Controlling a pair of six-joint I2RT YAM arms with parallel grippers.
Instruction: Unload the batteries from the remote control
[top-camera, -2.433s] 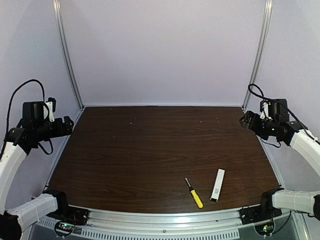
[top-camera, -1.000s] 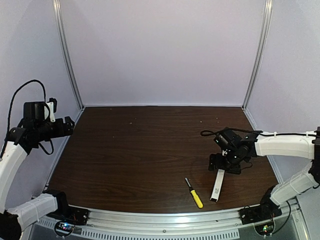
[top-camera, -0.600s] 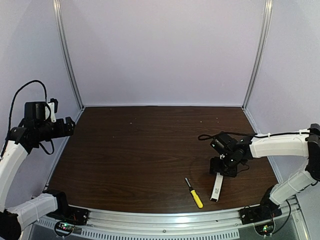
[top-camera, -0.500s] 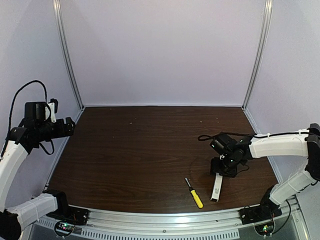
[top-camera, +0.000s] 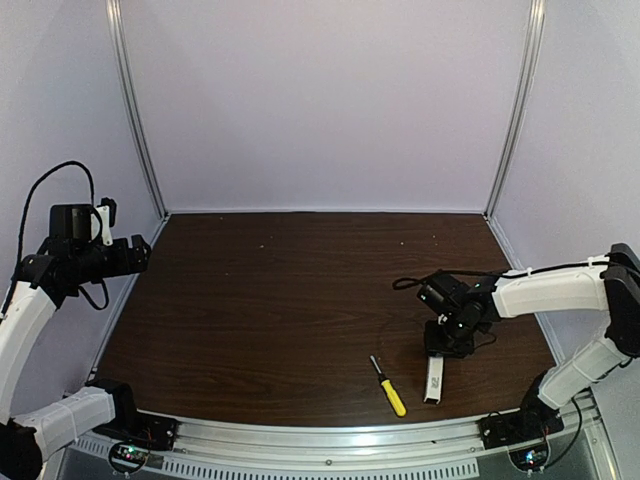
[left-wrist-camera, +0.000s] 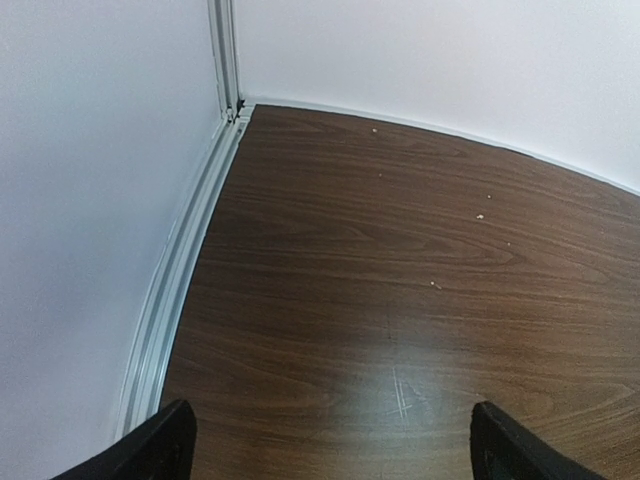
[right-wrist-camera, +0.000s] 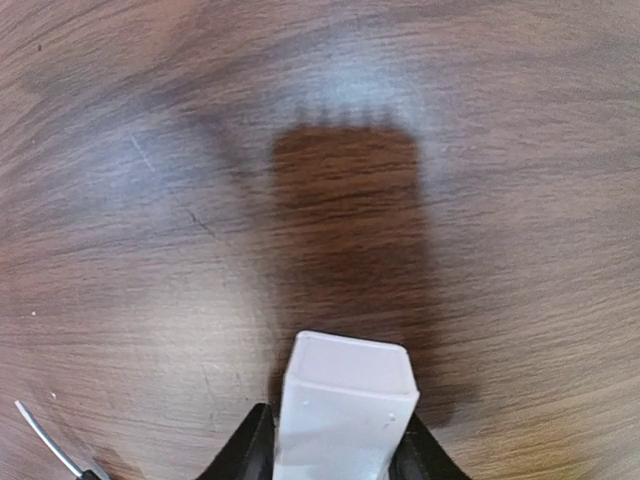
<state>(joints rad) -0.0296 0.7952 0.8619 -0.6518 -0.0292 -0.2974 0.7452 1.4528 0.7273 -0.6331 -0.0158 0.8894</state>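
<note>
Right now the right gripper (top-camera: 445, 336) has its jaws clamped on the far end of the slim white rectangular plastic remote control (top-camera: 433, 379), which lies flat on the dark wooden table (top-camera: 300, 300). In the wrist view, a black finger (right-wrist-camera: 256, 446) presses against each long side of the remote control (right-wrist-camera: 345, 395). Its squared end pokes just ahead of the jaws, and its long axis runs straight back beneath them toward the table's near edge. A yellow-handled screwdriver (top-camera: 389, 388) lies to the jaws' left, apart from the remote control. The left gripper (left-wrist-camera: 330, 450), jaws wide apart, hangs well away, so the right arm is nearer. No batteries show.
</note>
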